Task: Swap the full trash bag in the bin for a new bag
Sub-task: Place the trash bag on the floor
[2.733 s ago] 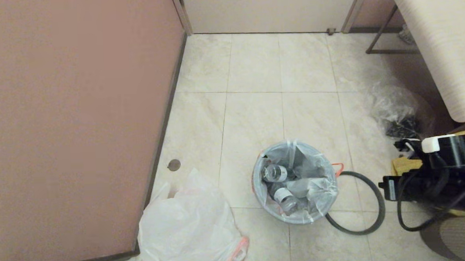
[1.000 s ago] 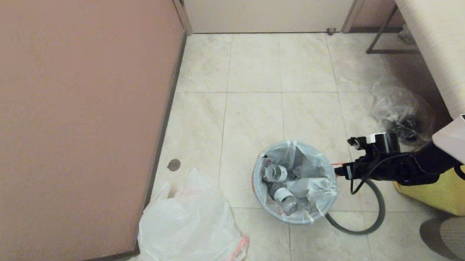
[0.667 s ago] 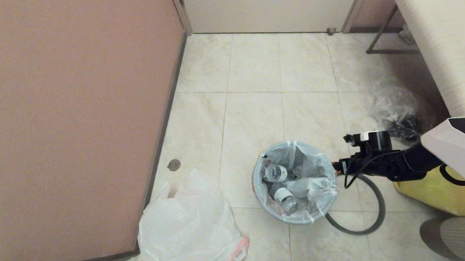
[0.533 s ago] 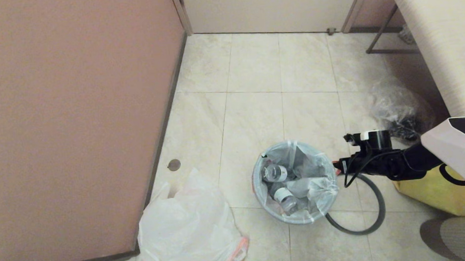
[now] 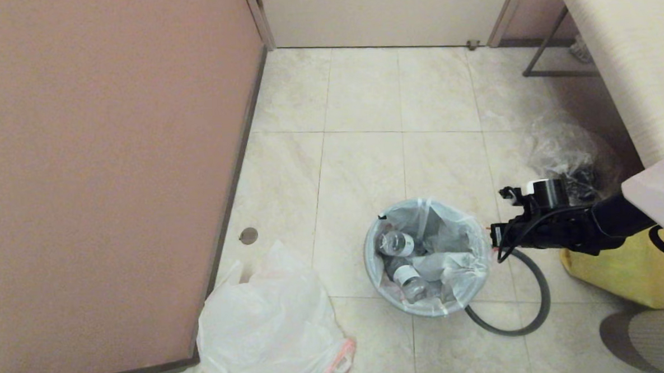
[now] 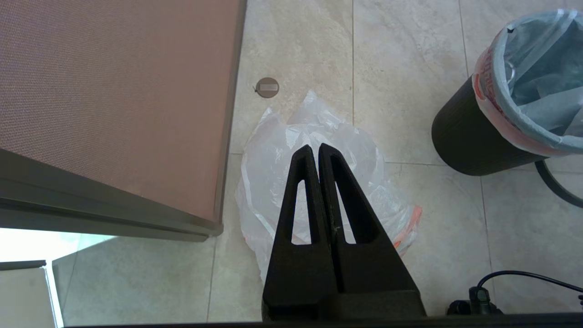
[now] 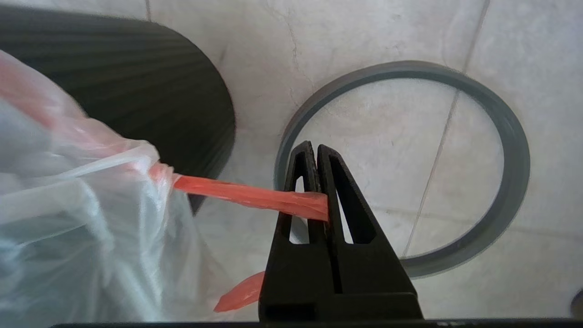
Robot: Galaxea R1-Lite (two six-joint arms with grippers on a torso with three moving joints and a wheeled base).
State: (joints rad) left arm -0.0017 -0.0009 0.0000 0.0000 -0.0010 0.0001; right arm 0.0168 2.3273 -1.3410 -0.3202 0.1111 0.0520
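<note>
On the tiled floor, near the brown partition's corner, the bin (image 5: 428, 259) stood with the full bag (image 5: 453, 259) inside. I had the right gripper (image 7: 317, 148) pinched on its orange drawstring (image 7: 248, 196), taut for lifting. The left gripper (image 6: 315, 148) hung closed, idle, above the new bag (image 6: 319, 182).

You will find no readable text: the white labels on the bottles (image 5: 407, 273) inside the full trash bag (image 5: 428, 259) are too small.

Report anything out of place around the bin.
The grey hoop lies on the floor beside the bin rather than on its rim. The right gripper is shut on the full trash bag's orange drawstring.
</note>
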